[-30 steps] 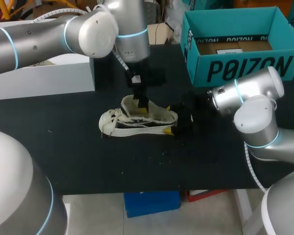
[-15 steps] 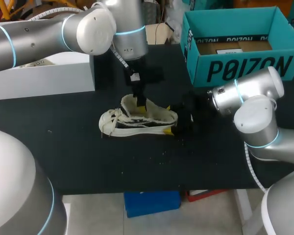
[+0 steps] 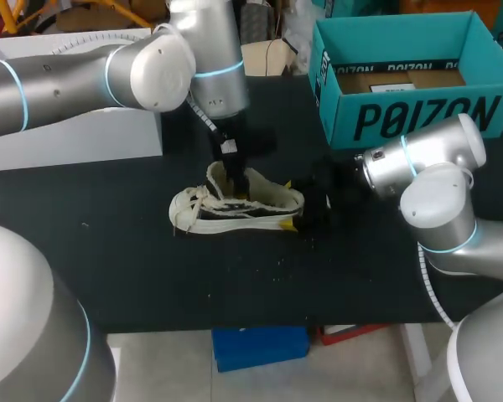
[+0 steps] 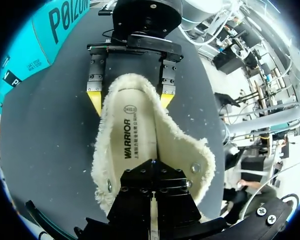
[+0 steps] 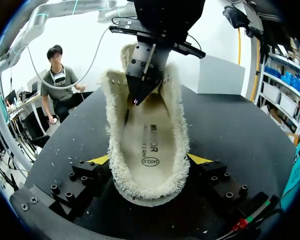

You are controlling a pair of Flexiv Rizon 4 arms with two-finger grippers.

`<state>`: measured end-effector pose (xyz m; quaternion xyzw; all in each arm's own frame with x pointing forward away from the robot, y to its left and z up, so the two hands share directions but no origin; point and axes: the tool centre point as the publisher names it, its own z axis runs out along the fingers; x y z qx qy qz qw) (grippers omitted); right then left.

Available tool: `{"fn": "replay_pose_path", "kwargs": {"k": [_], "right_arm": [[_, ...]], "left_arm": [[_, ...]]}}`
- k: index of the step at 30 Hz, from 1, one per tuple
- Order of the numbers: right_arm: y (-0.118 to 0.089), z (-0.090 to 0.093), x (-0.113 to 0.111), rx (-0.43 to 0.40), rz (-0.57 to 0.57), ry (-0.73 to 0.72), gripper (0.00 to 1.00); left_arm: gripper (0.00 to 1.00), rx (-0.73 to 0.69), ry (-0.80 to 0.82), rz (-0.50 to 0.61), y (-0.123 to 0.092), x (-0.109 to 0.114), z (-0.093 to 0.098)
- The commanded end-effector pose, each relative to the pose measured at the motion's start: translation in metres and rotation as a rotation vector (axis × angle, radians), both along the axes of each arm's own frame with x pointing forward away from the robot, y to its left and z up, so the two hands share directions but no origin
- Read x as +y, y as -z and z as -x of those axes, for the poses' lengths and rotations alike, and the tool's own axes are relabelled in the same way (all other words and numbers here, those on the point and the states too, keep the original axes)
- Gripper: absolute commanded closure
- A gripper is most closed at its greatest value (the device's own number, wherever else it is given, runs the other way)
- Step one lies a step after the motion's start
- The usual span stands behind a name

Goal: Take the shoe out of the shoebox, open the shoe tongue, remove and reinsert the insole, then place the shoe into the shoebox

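**Shoe out of the box, both grippers on it**

You see the shoe [image 3: 235,208] lying on the black table [image 3: 109,268], out of its box, with its toe toward your left arm's side. The blue-green shoebox [image 3: 402,121] stands open behind it, well apart. Inside it lies a brown cardboard piece [image 3: 402,79]. A white box [image 3: 75,138] stands at the far left, and you cannot tell what is in it.

Your right gripper [image 5: 149,160] is clamped on the shoe's heel, one yellow tip on each fluffy side. Your left gripper [image 3: 235,177] points down into the shoe. Its fingers are pressed together, and the tip is still above the insole [image 5: 151,142]. It does not pinch the insole.
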<state>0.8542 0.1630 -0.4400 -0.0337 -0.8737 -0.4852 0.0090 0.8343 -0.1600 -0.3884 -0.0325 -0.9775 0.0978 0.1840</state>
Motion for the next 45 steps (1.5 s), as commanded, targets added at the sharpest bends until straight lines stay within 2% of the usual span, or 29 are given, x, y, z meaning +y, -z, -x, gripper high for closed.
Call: {"fn": "replay_pose_path", "kwargs": {"k": [1, 14, 24, 32, 33, 34, 35, 36, 38, 40, 45], "right_arm": [[0.003, -0.001, 0.0, 0.001, 0.002, 0.001, 1.0], [0.003, -0.001, 0.0, 0.001, 0.002, 0.001, 1.0], [0.003, -0.001, 0.0, 0.001, 0.002, 0.001, 1.0], [0.003, -0.001, 0.0, 0.001, 0.002, 0.001, 1.0], [0.003, -0.001, 0.0, 0.001, 0.002, 0.001, 1.0], [0.003, -0.001, 0.0, 0.001, 0.002, 0.001, 1.0], [0.003, -0.001, 0.0, 0.001, 0.002, 0.001, 1.0], [0.003, -0.001, 0.0, 0.001, 0.002, 0.001, 1.0], [0.003, -0.001, 0.0, 0.001, 0.002, 0.001, 1.0], [0.003, -0.001, 0.0, 0.001, 0.002, 0.001, 1.0], [0.003, -0.001, 0.0, 0.001, 0.002, 0.001, 1.0]], "left_arm": [[1.0, 0.011, 0.004, -0.006, 0.012, -0.005, 0.0], [1.0, 0.015, 0.022, -0.07, 0.034, -0.019, 0.01], [1.0, -0.016, 0.013, -0.143, 0.04, -0.02, 0.015], [1.0, -0.04, -0.016, -0.121, 0.039, -0.018, 0.017], [0.98, -0.044, -0.023, -0.104, 0.038, -0.016, 0.017], [0.83, -0.048, -0.028, -0.093, 0.036, -0.015, 0.017], [0.51, -0.061, -0.024, -0.065, 0.033, -0.015, 0.018], [0.4, -0.07, -0.024, -0.058, 0.03, -0.014, 0.018], [0.4, -0.093, -0.024, -0.057, 0.026, -0.014, 0.019], [0.44, -0.115, -0.026, -0.074, 0.025, -0.014, 0.02], [0.46, -0.154, -0.042, -0.133, 0.03, -0.01, 0.019]]}}
